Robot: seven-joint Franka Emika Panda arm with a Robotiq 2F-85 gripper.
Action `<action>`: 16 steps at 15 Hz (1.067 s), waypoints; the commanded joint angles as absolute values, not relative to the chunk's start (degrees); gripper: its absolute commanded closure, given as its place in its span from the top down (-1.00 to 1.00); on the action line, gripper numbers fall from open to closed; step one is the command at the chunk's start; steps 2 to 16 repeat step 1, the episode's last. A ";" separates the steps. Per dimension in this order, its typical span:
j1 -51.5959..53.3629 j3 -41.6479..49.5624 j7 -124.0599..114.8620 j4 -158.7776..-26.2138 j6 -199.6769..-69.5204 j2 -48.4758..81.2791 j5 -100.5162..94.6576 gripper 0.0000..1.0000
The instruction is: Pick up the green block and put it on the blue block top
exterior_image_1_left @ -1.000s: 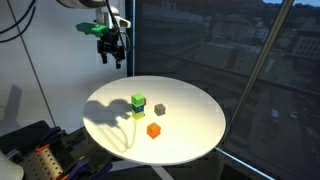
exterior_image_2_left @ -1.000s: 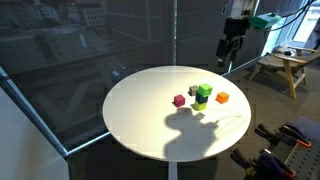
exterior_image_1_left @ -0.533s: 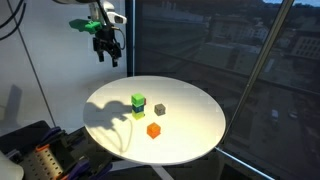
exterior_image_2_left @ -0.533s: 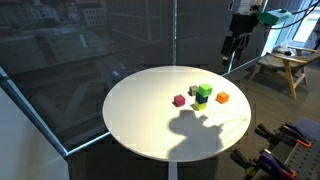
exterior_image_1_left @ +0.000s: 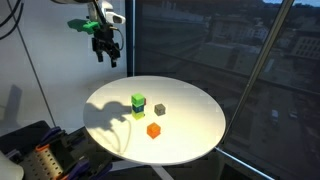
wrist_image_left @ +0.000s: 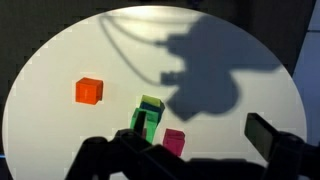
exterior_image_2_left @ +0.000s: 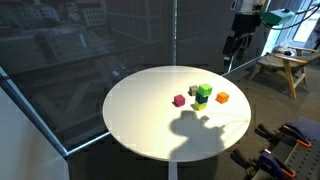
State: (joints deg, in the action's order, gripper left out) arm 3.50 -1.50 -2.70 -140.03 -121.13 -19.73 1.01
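The hand (exterior_image_1_left: 107, 54) hangs high over the desk's (exterior_image_1_left: 195, 105) rim, fingers pointing down and spread apart with nothing between them: wide and empty. In an exterior view it sits up against the dark window, out past the edge of the round white desk.

Down below, the green block (exterior_image_1_left: 137, 100): a small, bright green cube with crisp edges, close to the middle of the desk. It is well apart from the hand, far beneath it and off to one side. It stands taller than the cubes around it and seems to rest on something darker. That is the blue block.

In the wrist view, a paler yellow-green cube (wrist_image_left: 151, 103) sits beneath the blue block, with a magenta cube (wrist_image_left: 174, 141) just beside it. An orange cube (wrist_image_left: 88, 91) lies apart on its own. In an exterior view a gray cube (exterior_image_1_left: 160, 108) sits near the green one. The arm's shadow (wrist_image_left: 200, 80) sprawls across the white top, its edge reaching the cluster.
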 commanded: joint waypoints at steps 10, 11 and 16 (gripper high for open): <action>3.05 -1.93 -2.57 -139.95 -121.01 -19.72 1.18 1.00; 3.05 -1.93 -2.57 -139.95 -121.01 -19.72 1.18 1.00; 3.05 -1.93 -2.57 -139.95 -121.01 -19.72 1.18 1.00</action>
